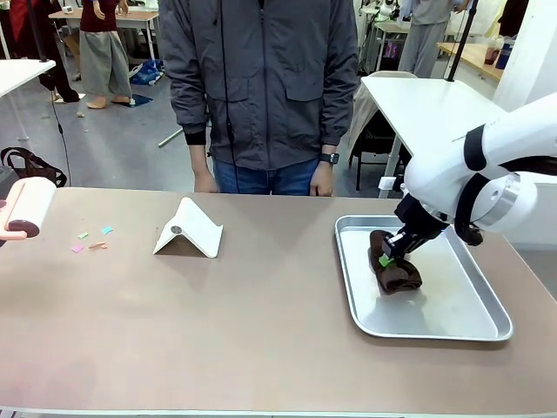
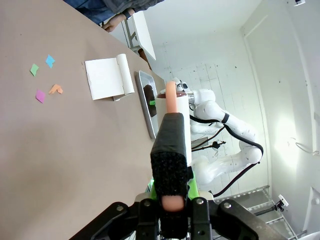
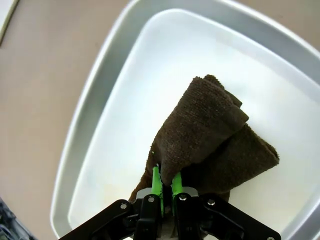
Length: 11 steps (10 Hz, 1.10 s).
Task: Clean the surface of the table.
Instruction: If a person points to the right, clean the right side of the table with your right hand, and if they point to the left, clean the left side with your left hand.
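The table (image 1: 261, 331) spreads wide and brownish across the front view, with a person (image 1: 261, 87) standing at its far edge, hands resting near the rim. On its right part lies a shiny metal tray (image 1: 452, 305), and left of the middle stands a white folded board (image 1: 190, 231), tented on the top. In the tray, the right gripper (image 1: 393, 252) is clamped on a fold of a dark brown cloth (image 1: 396, 274) whose bulk rests on the tray floor. At the table's left edge the left gripper (image 2: 171, 210) is closed around the handle of a lint roller (image 1: 26, 207), held above the surface. Small coloured paper scraps (image 1: 91, 237) lie just beside it. The step in hand looks like wiping the tray floor with the cloth. To do it well, keep the cloth pressed on the tray floor and sweep it across. Keep it in the tray and wipe the surface there, leaving the scraps for the roller.
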Each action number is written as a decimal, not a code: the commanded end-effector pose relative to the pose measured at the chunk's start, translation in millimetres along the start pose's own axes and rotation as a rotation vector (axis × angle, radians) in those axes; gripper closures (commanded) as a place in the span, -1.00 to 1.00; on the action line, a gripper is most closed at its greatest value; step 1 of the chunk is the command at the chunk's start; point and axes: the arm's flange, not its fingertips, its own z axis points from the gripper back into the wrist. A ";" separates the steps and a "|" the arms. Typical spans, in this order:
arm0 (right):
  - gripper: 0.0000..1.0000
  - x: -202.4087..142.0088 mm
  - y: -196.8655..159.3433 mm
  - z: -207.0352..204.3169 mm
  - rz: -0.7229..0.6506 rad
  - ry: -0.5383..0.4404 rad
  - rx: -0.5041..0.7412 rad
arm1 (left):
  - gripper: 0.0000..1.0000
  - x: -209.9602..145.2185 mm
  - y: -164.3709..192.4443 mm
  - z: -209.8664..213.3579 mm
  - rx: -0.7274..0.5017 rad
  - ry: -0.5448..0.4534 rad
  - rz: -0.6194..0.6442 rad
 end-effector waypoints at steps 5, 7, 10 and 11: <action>0.84 -39.2 -64.8 13.5 -0.231 -0.076 -0.016 | 1.00 -2.3 -5.1 -3.2 0.000 0.001 -0.008; 0.84 -42.6 -69.2 15.5 -0.248 -0.091 -0.011 | 1.00 -2.3 -5.1 -3.2 0.000 0.001 -0.008; 0.84 -27.1 -65.8 10.5 -0.225 -0.180 0.033 | 1.00 -2.3 -5.1 -3.2 0.000 0.001 -0.008; 0.84 -18.2 -62.5 7.0 -0.216 -0.186 0.044 | 1.00 -2.3 -5.1 -3.2 0.000 0.001 -0.008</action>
